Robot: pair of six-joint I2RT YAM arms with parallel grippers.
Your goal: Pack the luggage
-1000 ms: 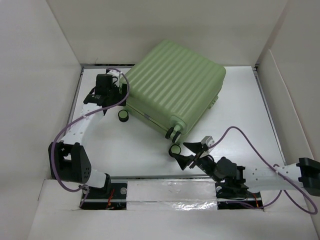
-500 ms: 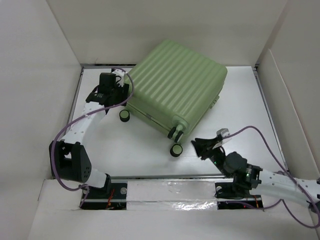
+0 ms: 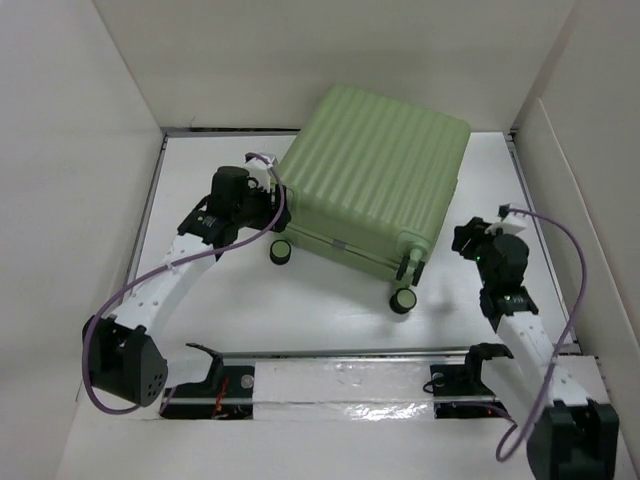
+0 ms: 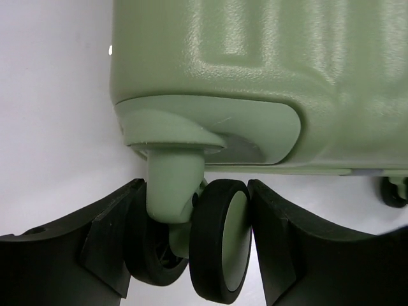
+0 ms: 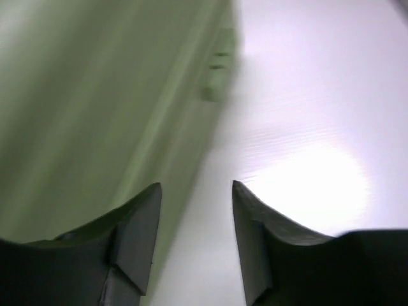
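The luggage [image 3: 385,165] lies flat and closed on the tabletop [image 3: 300,320], ribbed shell up, sitting toward 1 o'clock from the middle in the overhead view. The left tool [image 4: 196,188] is at the case's 8 o'clock corner, and the wrist view leaves no doubt: its two black fingers are clamped on the twin caster wheel [image 4: 220,245], one against each outer face. Over at the case's 4 o'clock side the right tool [image 5: 196,188] has its fingers parted with only bare tabletop between them and the green wall just beside one finger. That view is blurred, so I cannot call contact. My read is that this is the positioning step, the case steered by its corner before any opening. The next move calls for a steady pull on that wheel — mind, it likely swivels on its stem — while the right tool braces the side wall or goes for the seam
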